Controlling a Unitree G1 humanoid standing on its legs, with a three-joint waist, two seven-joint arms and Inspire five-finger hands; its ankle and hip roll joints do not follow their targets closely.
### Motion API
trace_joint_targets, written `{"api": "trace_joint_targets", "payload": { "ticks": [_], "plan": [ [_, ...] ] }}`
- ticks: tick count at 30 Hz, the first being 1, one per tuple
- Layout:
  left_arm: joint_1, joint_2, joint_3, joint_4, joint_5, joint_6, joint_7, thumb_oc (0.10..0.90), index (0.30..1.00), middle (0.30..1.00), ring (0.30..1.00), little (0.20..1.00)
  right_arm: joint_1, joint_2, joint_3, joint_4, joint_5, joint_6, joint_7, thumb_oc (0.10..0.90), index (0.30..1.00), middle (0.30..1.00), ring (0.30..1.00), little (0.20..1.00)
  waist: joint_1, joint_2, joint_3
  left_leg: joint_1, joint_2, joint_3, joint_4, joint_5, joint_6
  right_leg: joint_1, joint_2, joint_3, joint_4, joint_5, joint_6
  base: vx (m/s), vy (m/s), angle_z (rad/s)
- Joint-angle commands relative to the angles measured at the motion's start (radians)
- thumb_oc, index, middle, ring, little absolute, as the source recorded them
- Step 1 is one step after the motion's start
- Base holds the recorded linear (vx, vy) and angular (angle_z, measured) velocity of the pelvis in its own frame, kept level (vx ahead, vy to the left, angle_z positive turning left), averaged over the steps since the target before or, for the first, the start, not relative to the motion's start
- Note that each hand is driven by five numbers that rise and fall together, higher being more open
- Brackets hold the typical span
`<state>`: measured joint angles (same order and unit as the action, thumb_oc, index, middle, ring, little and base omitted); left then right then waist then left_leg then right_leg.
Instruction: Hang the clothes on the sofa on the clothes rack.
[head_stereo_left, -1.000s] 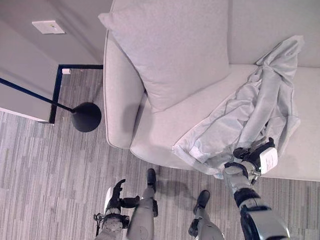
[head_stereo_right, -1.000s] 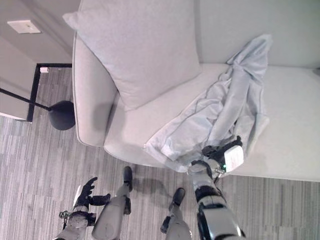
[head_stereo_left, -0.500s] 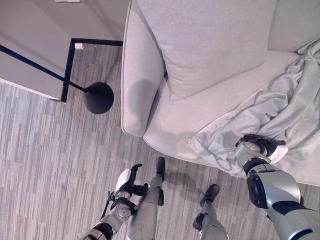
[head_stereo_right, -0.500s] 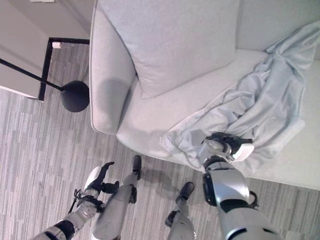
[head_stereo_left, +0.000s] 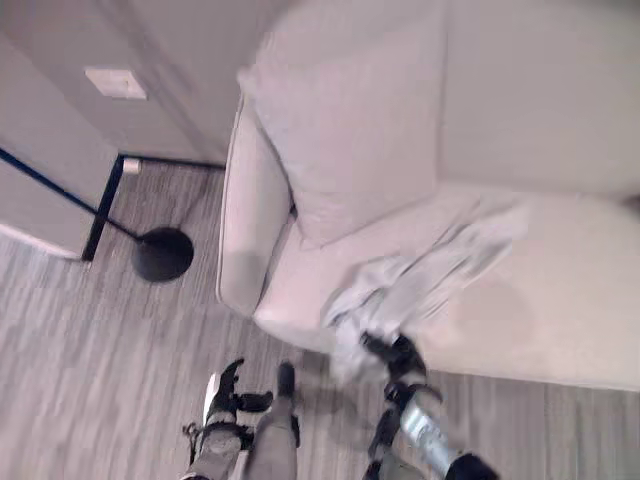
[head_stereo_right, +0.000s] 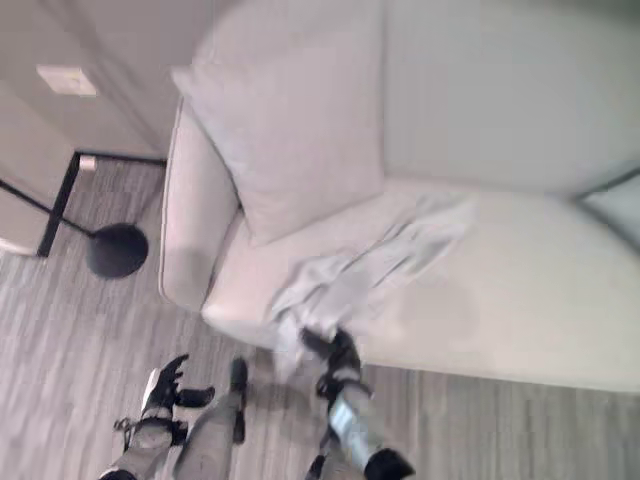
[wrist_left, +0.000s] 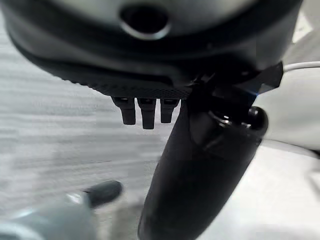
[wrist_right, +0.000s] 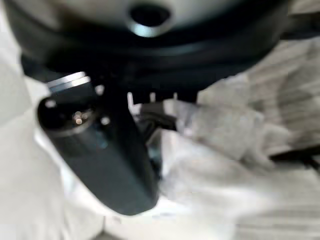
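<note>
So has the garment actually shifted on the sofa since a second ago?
Yes. The garment has been dragged toward the sofa's front edge and the pillow side, bunched in the right hand; it no longer reaches up the backrest.

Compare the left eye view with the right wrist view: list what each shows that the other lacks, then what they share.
Left eye view alone: the sofa's square grey cushion, the black round-based floor stand and the left hand hanging open over the floor. Right wrist view alone: a close look at pale cloth bunched against the fingers. Both: the light grey fabric sofa and the right hand closed on the pale grey garment at the seat's front edge.
</note>
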<state>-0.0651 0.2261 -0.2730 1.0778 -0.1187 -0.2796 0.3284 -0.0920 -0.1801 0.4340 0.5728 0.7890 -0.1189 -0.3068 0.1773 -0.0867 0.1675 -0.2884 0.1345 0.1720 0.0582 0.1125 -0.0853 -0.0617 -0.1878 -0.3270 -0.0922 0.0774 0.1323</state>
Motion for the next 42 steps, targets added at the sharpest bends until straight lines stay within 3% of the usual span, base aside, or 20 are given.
{"api": "trace_joint_targets", "payload": {
  "ticks": [1, 7, 11, 13, 14, 16, 17, 21, 24, 25, 32, 38, 40, 42],
  "plan": [
    [0.017, 0.032, -0.021, -0.068, -0.135, -0.031, -0.076, 0.8, 0.9, 0.9, 0.9, 0.9, -0.239, -0.127, -0.219, -0.101, -0.016, -0.14, 0.054, 0.4, 0.3, 0.3, 0.3, 0.3, 0.037, 0.035, 0.009, -0.024, 0.046, -0.032, -0.023, 0.044, -0.033, 0.088, -0.107, -0.02, 0.024, 0.032, 0.068, 0.15, -0.073, 0.09],
    [0.101, 0.078, 0.024, -0.309, -0.271, -0.012, -0.182, 0.8, 0.9, 0.9, 0.9, 0.9, -0.405, -0.267, -0.201, -0.439, -0.074, -0.139, 0.061, 0.4, 0.3, 0.3, 0.3, 0.3, 0.043, 0.027, -0.127, 0.155, 0.052, -0.001, -0.141, 0.077, -0.041, 0.196, -0.091, -0.035, 0.021, 0.021, 0.071, 0.04, -0.031, 0.0],
    [0.126, 0.115, 0.006, -0.561, -0.293, -0.013, -0.175, 0.8, 0.9, 0.9, 0.9, 0.9, -0.701, -0.354, -0.138, -0.45, -0.118, -0.117, 0.001, 0.4, 0.3, 0.3, 0.3, 0.3, 0.051, 0.022, -0.183, 0.172, 0.064, -0.006, -0.145, 0.095, -0.061, 0.235, -0.073, -0.057, 0.015, 0.017, 0.065, -0.06, -0.031, 0.09],
    [0.086, 0.139, 0.011, -0.634, -0.145, -0.025, -0.069, 0.8, 0.9, 0.9, 0.9, 0.9, -0.79, -0.368, -0.11, -0.482, -0.112, -0.132, -0.04, 0.4, 0.3, 0.3, 0.3, 0.3, 0.047, 0.014, -0.201, 0.179, 0.067, -0.007, -0.145, 0.098, -0.068, 0.25, -0.066, -0.063, 0.014, 0.015, 0.061, -0.03, -0.022, 0.07],
    [0.063, 0.152, 0.029, -0.667, -0.035, -0.025, 0.034, 0.8, 0.9, 0.9, 0.9, 0.9, -0.821, -0.381, -0.083, -0.506, -0.094, -0.142, -0.046, 0.4, 0.3, 0.3, 0.3, 0.3, 0.042, 0.01, -0.212, 0.185, 0.07, -0.004, -0.145, 0.1, -0.072, 0.252, -0.065, -0.064, 0.015, 0.013, 0.06, -0.01, -0.014, 0.07],
    [0.028, 0.166, 0.048, -0.688, 0.06, -0.031, 0.131, 0.8, 0.9, 0.9, 0.9, 0.9, -0.824, -0.395, -0.052, -0.562, -0.062, -0.164, -0.042, 0.4, 0.3, 0.3, 0.3, 0.3, 0.036, 0.007, -0.218, 0.19, 0.074, -0.003, -0.145, 0.102, -0.077, 0.254, -0.064, -0.063, 0.017, 0.013, 0.058, 0.0, -0.005, 0.02],
    [-0.008, 0.247, 0.08, -0.773, 0.253, -0.053, 0.264, 0.8, 0.9, 0.9, 0.9, 0.9, -0.822, -0.499, 0.021, -0.636, 0.032, -0.196, 0.021, 0.4, 0.3, 0.3, 0.3, 0.3, 0.028, 0.004, -0.235, 0.198, 0.082, 0.006, -0.145, 0.101, -0.085, 0.252, -0.062, -0.058, 0.02, 0.01, 0.059, -0.01, -0.006, -0.07],
    [0.18, 0.382, 0.242, -0.944, 0.523, -0.031, 0.393, 0.8, 0.9, 0.9, 0.9, 0.9, -0.866, -0.737, 0.087, -0.709, 0.187, -0.234, 0.127, 0.4, 0.3, 0.3, 0.3, 0.3, 0.039, 0.001, -0.253, 0.212, 0.086, 0.019, -0.145, 0.095, -0.091, 0.257, -0.064, -0.057, 0.018, 0.015, 0.067, 0.01, -0.005, -0.16],
    [0.258, 0.399, 0.304, -1.003, 0.558, -0.046, 0.396, 0.8, 0.9, 0.9, 0.9, 0.9, -0.863, -0.782, 0.095, -0.747, 0.215, -0.243, 0.162, 0.4, 0.3, 0.3, 0.3, 0.3, 0.048, -0.002, -0.259, 0.218, 0.085, 0.023, -0.145, 0.092, -0.091, 0.26, -0.064, -0.056, 0.015, 0.015, 0.07, 0.0, -0.008, -0.07],
    [0.258, 0.375, 0.268, -1.005, 0.493, -0.081, 0.354, 0.8, 0.9, 0.9, 0.9, 0.9, -0.892, -0.799, 0.101, -0.746, 0.226, -0.252, 0.167, 0.4, 0.3, 0.3, 0.3, 0.3, 0.047, -0.007, -0.264, 0.221, 0.086, 0.023, -0.145, 0.093, -0.091, 0.263, -0.064, -0.057, 0.016, 0.014, 0.069, 0.0, 0.0, 0.0],
    [0.201, 0.312, 0.087, -1.01, 0.199, -0.132, 0.191, 0.8, 0.9, 0.9, 0.9, 0.9, -1.059, -0.761, 0.154, -0.624, 0.236, -0.258, 0.112, 0.4, 0.3, 0.3, 0.3, 0.3, 0.035, -0.007, -0.259, 0.226, 0.085, 0.021, -0.145, 0.094, -0.084, 0.263, -0.059, -0.052, 0.022, 0.01, 0.064, 0.0, -0.006, 0.03],
    [0.185, 0.316, 0.036, -1.044, 0.112, -0.133, 0.168, 0.8, 0.9, 0.9, 0.9, 0.9, -1.16, -0.695, 0.151, -0.542, 0.219, -0.268, 0.047, 0.4, 0.3, 0.3, 0.3, 0.3, 0.03, -0.008, -0.252, 0.229, 0.085, 0.017, -0.145, 0.091, -0.08, 0.262, -0.055, -0.043, 0.02, 0.01, 0.064, 0.0, -0.002, -0.04],
    [0.154, 0.271, -0.009, -1.022, 0.003, -0.136, 0.119, 0.8, 0.9, 0.9, 0.9, 0.9, -1.169, -0.669, 0.177, -0.566, 0.225, -0.266, 0.052, 0.4, 0.3, 0.3, 0.3, 0.3, 0.025, -0.013, -0.253, 0.229, 0.084, 0.017, -0.145, 0.09, -0.08, 0.265, -0.054, -0.043, 0.019, 0.009, 0.062, 0.0, 0.0, 0.0],
    [0.02, 0.169, -0.129, -0.845, -0.04, -0.107, 0.126, 0.8, 0.9, 0.9, 0.9, 0.9, -1.206, -0.617, 0.218, -0.606, 0.271, -0.288, 0.059, 0.4, 0.3, 0.3, 0.3, 0.3, 0.002, -0.02, -0.259, 0.231, 0.084, 0.023, -0.145, 0.09, -0.081, 0.264, -0.052, -0.037, 0.02, 0.007, 0.057, 0.03, -0.024, 0.04]
  ]
}}
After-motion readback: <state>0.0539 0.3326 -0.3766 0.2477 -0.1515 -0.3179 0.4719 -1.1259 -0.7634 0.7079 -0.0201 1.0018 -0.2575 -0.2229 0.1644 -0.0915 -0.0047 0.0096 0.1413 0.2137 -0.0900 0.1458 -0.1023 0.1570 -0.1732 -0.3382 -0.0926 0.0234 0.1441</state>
